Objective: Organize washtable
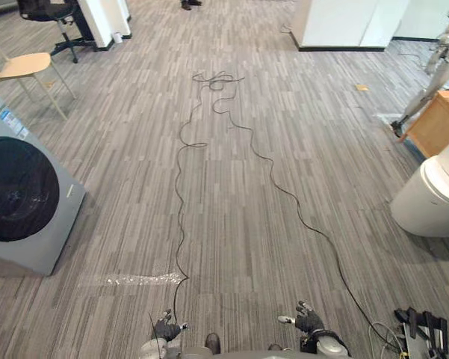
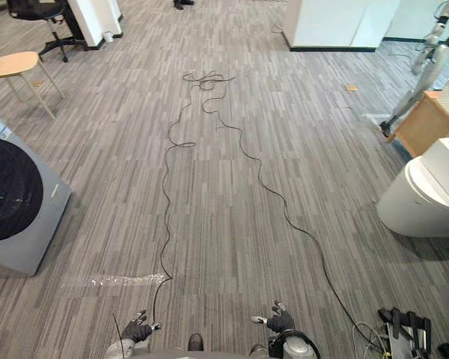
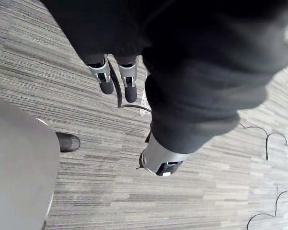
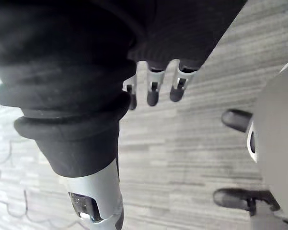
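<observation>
Out beyond your left hand (image 1: pixel 166 327), well apart on its outer side, sits the washing machine (image 1: pixel 22 198). Ahead of your right hand (image 1: pixel 308 320) and off to its outer side squats the toilet (image 1: pixel 433 198), and past that is a wooden cabinet (image 1: pixel 439 123), my best guess for the washtable (can't tell for sure from here). Both hands hang low with fingers straight and relaxed, holding nothing. So you're on the approach: turn toward the right hand's side, steer wide of the toilet, and leave those fingers loose until the cabinet top is squarely in front.
</observation>
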Robot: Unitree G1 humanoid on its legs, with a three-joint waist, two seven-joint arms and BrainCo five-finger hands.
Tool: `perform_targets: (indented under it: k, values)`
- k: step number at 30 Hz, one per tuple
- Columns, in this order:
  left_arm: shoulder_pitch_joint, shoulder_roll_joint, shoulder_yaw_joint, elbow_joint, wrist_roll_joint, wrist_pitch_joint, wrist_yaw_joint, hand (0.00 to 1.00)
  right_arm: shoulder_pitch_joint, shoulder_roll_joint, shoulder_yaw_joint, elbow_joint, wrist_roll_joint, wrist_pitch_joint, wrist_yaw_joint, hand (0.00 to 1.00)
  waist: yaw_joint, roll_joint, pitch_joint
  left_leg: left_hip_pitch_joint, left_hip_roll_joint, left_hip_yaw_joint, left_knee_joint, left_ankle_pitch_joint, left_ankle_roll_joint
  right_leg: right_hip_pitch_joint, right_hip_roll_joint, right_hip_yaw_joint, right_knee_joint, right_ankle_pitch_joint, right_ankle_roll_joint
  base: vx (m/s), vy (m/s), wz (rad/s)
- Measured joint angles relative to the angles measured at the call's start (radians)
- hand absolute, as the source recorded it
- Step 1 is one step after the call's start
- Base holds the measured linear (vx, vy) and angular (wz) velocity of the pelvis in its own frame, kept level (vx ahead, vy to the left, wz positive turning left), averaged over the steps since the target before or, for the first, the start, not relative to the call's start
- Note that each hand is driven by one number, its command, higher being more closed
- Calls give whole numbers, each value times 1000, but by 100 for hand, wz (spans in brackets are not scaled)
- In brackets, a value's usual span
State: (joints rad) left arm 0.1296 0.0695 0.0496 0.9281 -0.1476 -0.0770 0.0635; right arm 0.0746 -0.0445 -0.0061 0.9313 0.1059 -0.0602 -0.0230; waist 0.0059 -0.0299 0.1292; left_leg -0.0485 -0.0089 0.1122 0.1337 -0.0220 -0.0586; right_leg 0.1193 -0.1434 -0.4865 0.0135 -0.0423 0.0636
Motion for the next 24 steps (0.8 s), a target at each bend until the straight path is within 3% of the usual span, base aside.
perform_targets:
  k: [2,3,5,7,10,11,13,14,15,16,18,19,21,22,24]
  values:
    - [-2,6,2,-33,-25,-1,1,0,-13,5,0,16,3,1,0,0,14,-6,25,-103,28,66,233,-34,-33,22,0,-21,-2,-5,-7,-52,-1,49]
    - [-1,5,3,-50,-39,-10,1,0,-27,5,1,19,3,1,0,0,18,-1,46,-158,61,113,380,-35,-34,53,4,-32,-6,-22,-13,-63,-11,26]
    - [-4,-4,6,-63,-48,-18,3,0,-32,-2,0,19,3,1,0,0,39,21,68,-208,123,167,520,-77,-23,76,14,-27,5,-44,-3,-68,49,-2]
    - [-3,-16,15,-62,-54,-17,2,0,-40,-13,-1,17,3,3,-2,0,39,50,73,-231,168,195,483,-110,19,84,26,-5,4,-54,13,-2,163,-28]
    - [-2,-25,41,-57,-56,-15,2,0,-29,-19,0,17,1,9,-18,0,59,63,66,-225,182,188,235,-98,14,53,25,49,3,-67,41,86,249,-53]
    - [-7,-31,51,-57,-58,-16,2,0,-29,-18,0,19,-2,18,-22,0,67,48,59,-222,158,207,228,-91,55,52,13,83,4,-71,68,219,256,-34]
    - [-12,-8,78,-57,-57,-18,1,0,-23,-1,6,18,-29,25,-20,0,65,-9,51,-219,90,221,226,-128,96,27,-55,122,67,-109,113,286,242,4]
    - [-14,-9,82,-56,-58,-16,3,0,-16,2,7,18,-39,25,-19,0,64,-18,48,-216,74,222,228,-141,104,1,-77,139,135,-126,122,278,196,14]
    - [-23,-12,79,-49,-57,-12,4,0,-21,6,9,19,-44,25,-16,0,64,-17,48,-202,60,224,231,-167,109,-74,-119,149,327,-156,125,286,185,2]
    - [-24,-4,68,-43,-56,-3,4,0,-34,9,13,8,-61,26,-12,0,62,-9,56,-161,56,223,221,-178,115,-167,-157,170,578,-128,85,296,180,4]
    - [-20,25,29,-35,-55,10,4,0,-46,14,15,3,-70,25,-9,0,50,-4,71,-51,43,203,164,-188,111,-243,-173,179,852,-130,72,324,135,31]
    - [-10,35,7,-35,-55,12,4,0,-45,17,16,-6,-74,24,-9,0,34,-4,72,19,42,181,121,-183,119,-250,-170,125,896,-148,51,356,96,51]
    - [-11,31,-8,-36,-54,13,3,0,-48,18,24,-14,-77,21,-7,0,31,-8,74,85,45,158,79,-179,128,-278,-159,33,827,-198,21,423,44,48]
    - [-18,26,-19,-36,-52,14,2,0,-49,17,29,-16,-77,19,1,0,29,-7,76,103,52,140,59,-179,128,-322,-127,16,719,-213,14,475,-5,42]
    - [-24,14,-19,-35,-35,14,2,0,-72,14,36,-23,-78,19,4,0,14,2,91,130,75,118,31,-184,120,-385,-73,18,524,-198,5,418,-53,35]
